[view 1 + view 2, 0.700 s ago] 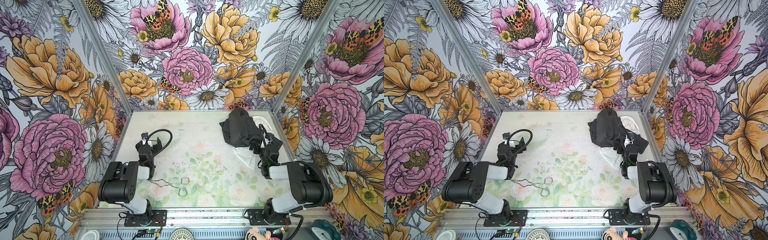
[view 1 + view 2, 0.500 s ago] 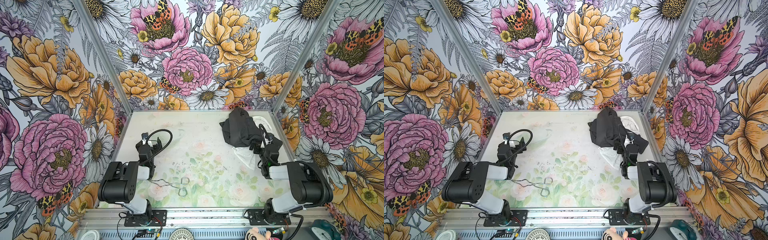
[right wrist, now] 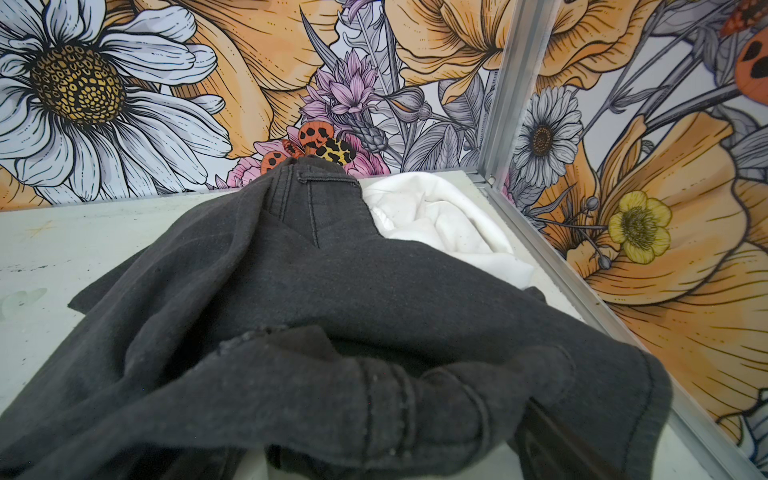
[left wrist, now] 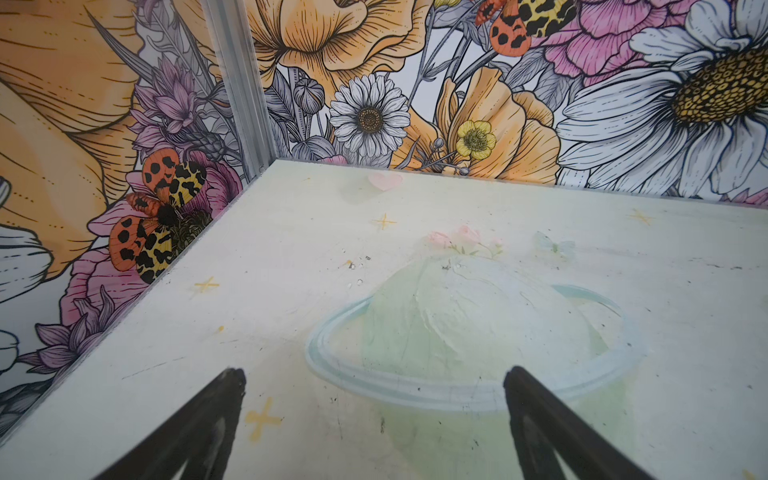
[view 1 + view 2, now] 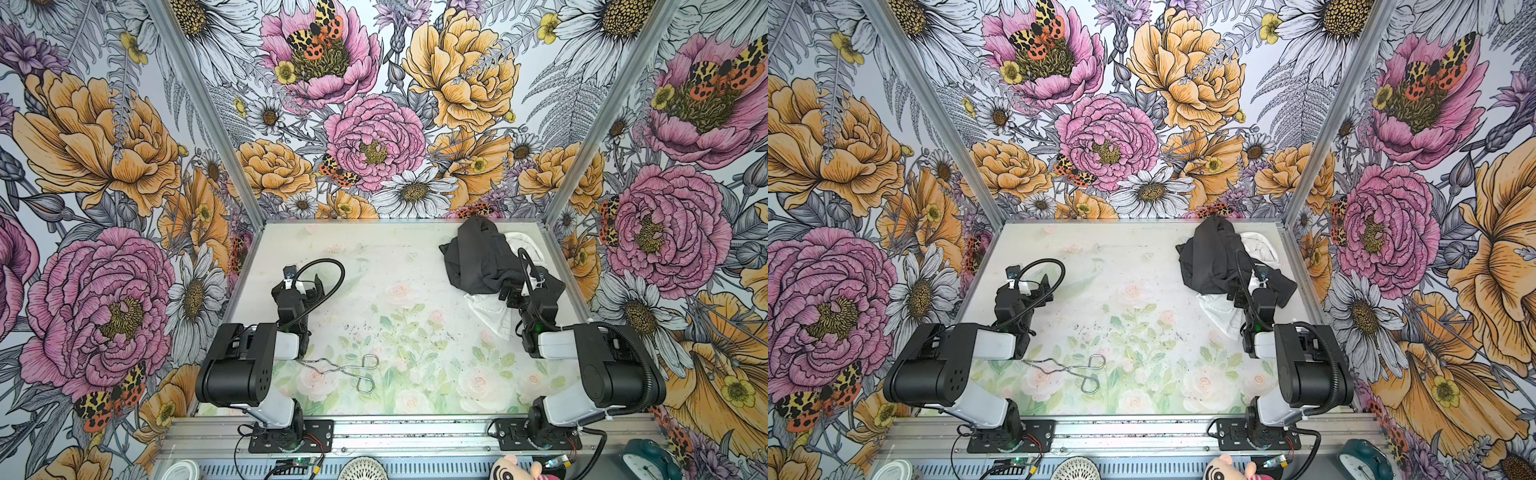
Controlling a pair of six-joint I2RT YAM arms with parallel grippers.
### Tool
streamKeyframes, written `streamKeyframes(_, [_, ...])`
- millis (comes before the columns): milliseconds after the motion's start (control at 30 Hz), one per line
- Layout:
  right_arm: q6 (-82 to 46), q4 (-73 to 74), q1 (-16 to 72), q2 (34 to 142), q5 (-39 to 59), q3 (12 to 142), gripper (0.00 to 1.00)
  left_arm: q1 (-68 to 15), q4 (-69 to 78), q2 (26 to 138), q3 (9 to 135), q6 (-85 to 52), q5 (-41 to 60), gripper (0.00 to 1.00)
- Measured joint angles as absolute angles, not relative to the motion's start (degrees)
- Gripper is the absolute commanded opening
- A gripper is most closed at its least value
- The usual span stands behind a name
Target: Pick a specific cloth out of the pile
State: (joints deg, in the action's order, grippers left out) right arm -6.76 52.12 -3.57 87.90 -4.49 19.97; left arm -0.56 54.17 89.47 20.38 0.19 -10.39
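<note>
Pile (image 5: pixel 486 266) sits in the far right corner of the worktop (image 5: pixel 395 266), and we see a black garment (image 5: pixel 473 257) heaped over most of the white cloth (image 5: pixel 492 313). We find the cloth (image 3: pixel 440 224) showing in two places: a fold behind the garment along the right edge, and a wrinkled flap poking out at the pile's near side. The right claw (image 5: pixel 519 291) sits at that near side, spread wide, gripping nothing we can make out. The garment drapes in front of it and hides all but one finger (image 3: pixel 552 444). The left claw (image 4: pixel 374 378) is spread too, over bare worktop near the left edge. Tongs (image 5: pixel 349 368) lie toward the near edge.
</note>
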Motion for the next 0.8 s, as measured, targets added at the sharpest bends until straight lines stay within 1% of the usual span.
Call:
streamKeyframes(300, [-6.8,52.1,-3.6,87.9,-4.5,20.0,0.99,-0.6,54.2,89.5,20.4,0.2,-10.2,0.99])
streamKeyframes(400, [-6.8,52.1,-3.6,87.9,-4.5,20.0,1.00,-1.3,53.8,88.0,20.0,0.2,-12.6,0.99])
streamKeyframes(500, [-6.8,52.1,-3.6,87.9,-4.5,20.0,0.99,-4.6,49.9,78.9,18.5,0.6,-18.4,0.99])
streamKeyframes(633, [-6.8,52.1,-3.6,87.9,-4.5,20.0,1.00,-10.9,36.4,60.6,21.1,-1.6,-25.6,0.99])
streamKeyframes(800, [-6.8,52.1,-3.6,87.9,-4.5,20.0,0.99,-16.8,19.2,44.9,26.9,-9.4,-26.7,0.99])
